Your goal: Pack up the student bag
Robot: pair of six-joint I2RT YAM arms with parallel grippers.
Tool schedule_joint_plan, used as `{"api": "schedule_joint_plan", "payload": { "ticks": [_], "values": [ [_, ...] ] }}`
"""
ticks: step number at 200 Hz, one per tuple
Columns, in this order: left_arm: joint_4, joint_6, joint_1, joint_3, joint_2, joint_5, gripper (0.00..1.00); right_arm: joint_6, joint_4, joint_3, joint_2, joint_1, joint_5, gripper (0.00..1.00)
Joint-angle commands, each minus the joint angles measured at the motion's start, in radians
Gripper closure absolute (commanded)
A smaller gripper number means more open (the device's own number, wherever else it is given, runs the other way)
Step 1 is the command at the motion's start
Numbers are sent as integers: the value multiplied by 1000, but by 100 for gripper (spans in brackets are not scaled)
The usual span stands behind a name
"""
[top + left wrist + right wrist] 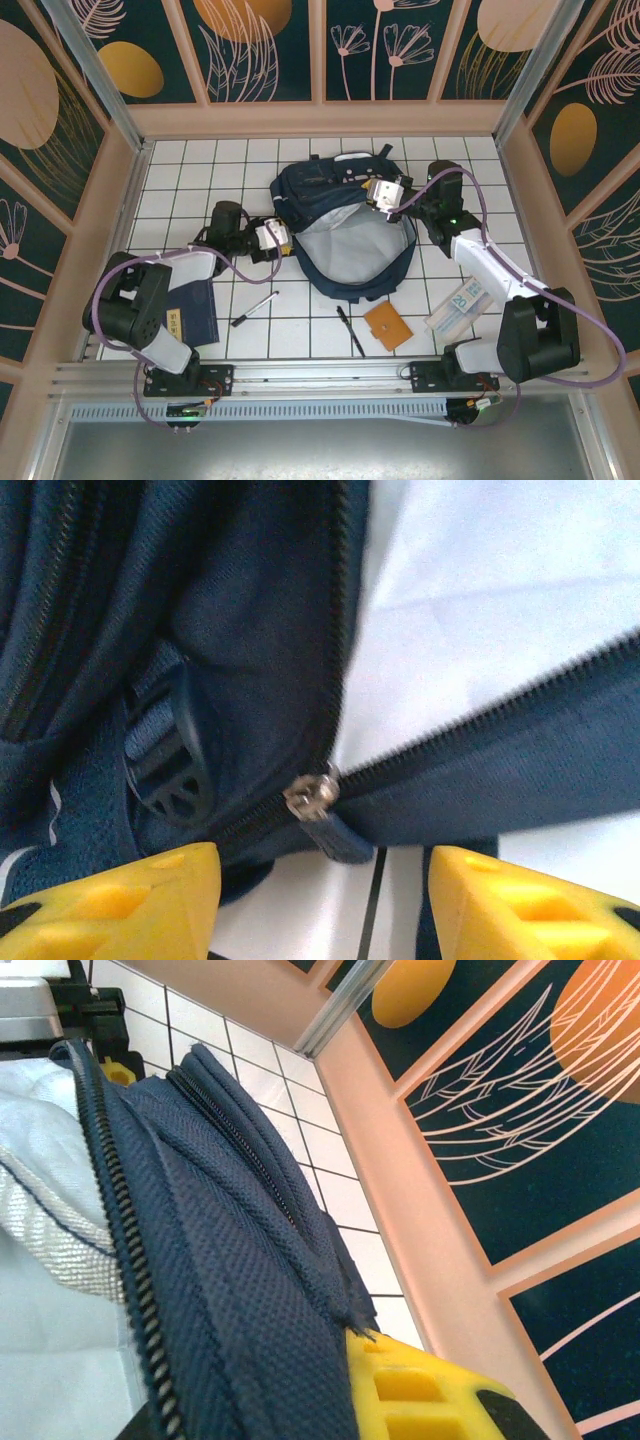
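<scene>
The student bag [345, 262], a navy-blue backpack, lies in the middle of the tiled table with its main compartment unzipped and pale grey lining showing. My left gripper [279, 238] is at the bag's left edge. In the left wrist view my left gripper [325, 885] is open, yellow fingers [150, 905] wide apart. The metal zipper slider [313, 796] and its blue pull tab hang just beyond them, untouched. My right gripper [386, 194] is at the bag's upper right rim. My right gripper [350, 1385] is shut on the bag's rim fabric [240, 1290], one yellow finger [425, 1395] showing.
Near the front edge lie a flat dark-blue notebook [190, 312], a pen [255, 308], a second black pen [350, 331], an orange wallet [387, 326] and a white packet [465, 303]. Pink walls [120, 210] enclose the table on three sides.
</scene>
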Motion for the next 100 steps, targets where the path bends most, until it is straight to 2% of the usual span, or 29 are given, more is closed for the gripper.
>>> {"api": "schedule_joint_plan", "payload": {
  "ticks": [1,14,30,59,75,100],
  "values": [
    [141,-157,-45,26,-1,-29,48,57,128,47,-2,7,-73,100],
    [224,-294,-64,7,-35,-25,51,54,118,50,0,4,-72,100],
    [402,-458,-77,-75,-80,-62,53,51,113,50,-1,-2,-73,100],
    [667,-545,-80,-239,-85,-161,47,53,122,49,2,-8,-80,100],
    [789,-644,-86,-281,-54,-146,50,48,110,58,3,-10,-84,100],
    [959,-705,-105,-340,30,-224,49,12,69,72,-7,-19,-79,100]
  ]
}}
